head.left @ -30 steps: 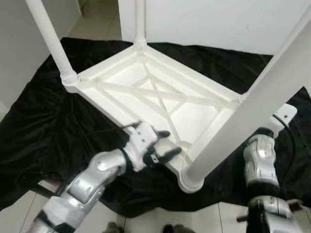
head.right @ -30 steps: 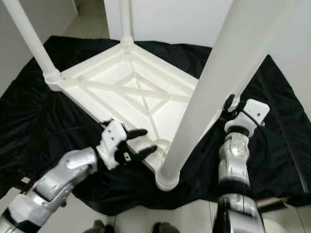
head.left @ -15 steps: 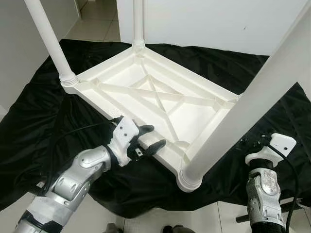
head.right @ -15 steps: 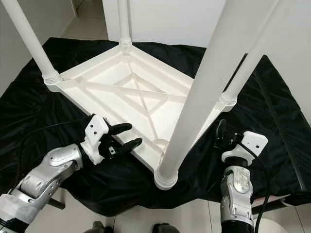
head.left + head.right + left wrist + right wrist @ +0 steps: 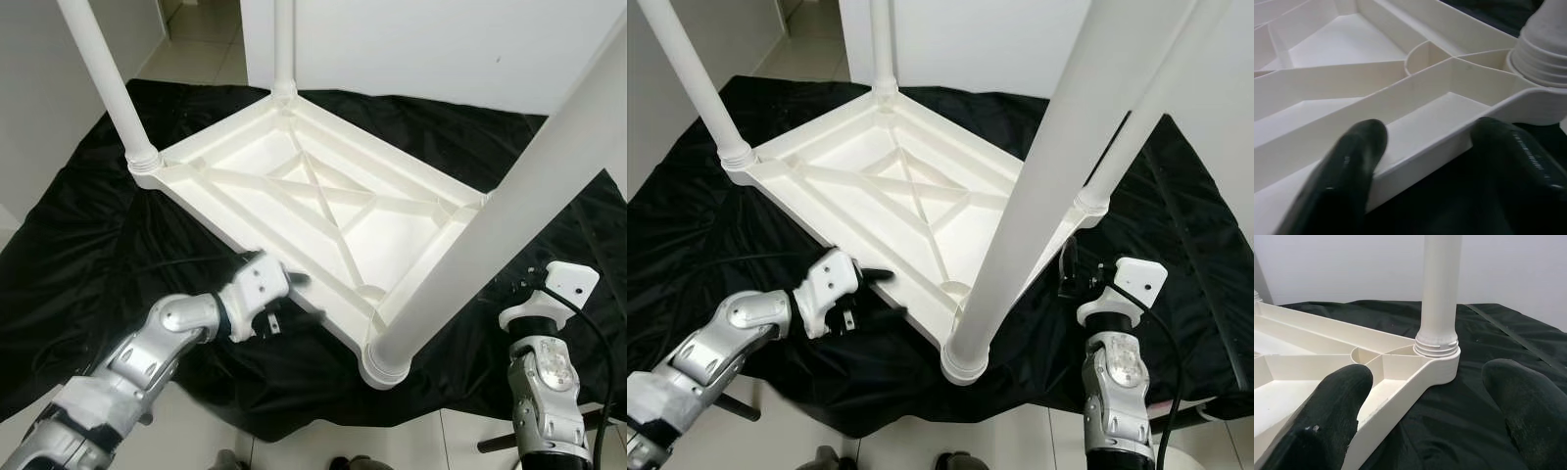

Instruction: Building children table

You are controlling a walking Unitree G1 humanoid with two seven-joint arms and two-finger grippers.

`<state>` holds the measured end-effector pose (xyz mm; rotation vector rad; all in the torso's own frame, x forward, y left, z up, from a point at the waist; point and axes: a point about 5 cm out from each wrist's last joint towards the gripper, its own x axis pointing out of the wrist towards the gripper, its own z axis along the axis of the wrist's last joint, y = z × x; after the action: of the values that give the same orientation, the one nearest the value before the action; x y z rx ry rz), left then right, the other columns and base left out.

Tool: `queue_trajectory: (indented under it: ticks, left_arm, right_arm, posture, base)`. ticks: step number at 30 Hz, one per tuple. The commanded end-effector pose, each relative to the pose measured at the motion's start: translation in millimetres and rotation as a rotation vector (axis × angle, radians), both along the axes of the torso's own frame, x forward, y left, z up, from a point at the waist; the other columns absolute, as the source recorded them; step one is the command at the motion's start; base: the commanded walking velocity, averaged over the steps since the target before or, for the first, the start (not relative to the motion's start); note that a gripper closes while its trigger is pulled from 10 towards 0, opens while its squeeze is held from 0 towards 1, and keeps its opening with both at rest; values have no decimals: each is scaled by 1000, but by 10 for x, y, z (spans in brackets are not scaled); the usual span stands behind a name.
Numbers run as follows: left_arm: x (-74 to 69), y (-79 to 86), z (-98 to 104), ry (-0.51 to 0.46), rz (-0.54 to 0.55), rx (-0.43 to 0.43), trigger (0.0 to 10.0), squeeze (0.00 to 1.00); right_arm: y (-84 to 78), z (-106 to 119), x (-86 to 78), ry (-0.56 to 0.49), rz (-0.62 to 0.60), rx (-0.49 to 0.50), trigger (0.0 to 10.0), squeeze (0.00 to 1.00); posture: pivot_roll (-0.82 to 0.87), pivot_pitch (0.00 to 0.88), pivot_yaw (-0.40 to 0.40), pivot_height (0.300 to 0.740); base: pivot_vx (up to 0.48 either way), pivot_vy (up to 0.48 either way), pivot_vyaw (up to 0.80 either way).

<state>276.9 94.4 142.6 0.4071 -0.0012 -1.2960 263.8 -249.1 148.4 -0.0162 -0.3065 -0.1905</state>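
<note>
The white table [image 5: 323,201] is laid upside down on the black cloth [image 5: 88,245], legs up; the left gripper [image 5: 1425,142] is set at its 7 o'clock rim, fingers apart astride the edge; the right gripper [image 5: 1425,396] is held open near the 4 o'clock leg [image 5: 1440,289].

black cloth [image 5: 88,245] spread over a table on pale tiled floor [image 5: 211,44], white wall [image 5: 441,39] behind

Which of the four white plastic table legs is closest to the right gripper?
The white plastic leg at the upturned tabletop's right corner, its base collar beside the right gripper; the other three stand at farther corners.
</note>
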Motion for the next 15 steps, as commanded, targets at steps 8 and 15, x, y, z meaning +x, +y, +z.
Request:
queue_trajectory:
  ticks: [8, 15]
  left_arm:
    - [-29, -142, -142, -1, -132, 125, 10000, 0]
    - [84, -234, -169, -2, -164, 186, 10000, 0]
  right_arm:
    - [69, -80, -40, 51, 23, 10, 10000, 0]
    - [79, -70, -57, 50, 12, 13, 10000, 0]
  posture:
    - [-44, 112, 18, 740]
    - [-58, 112, 38, 740]
  base:
    - [0, 0, 0]
    - [0, 0, 0]
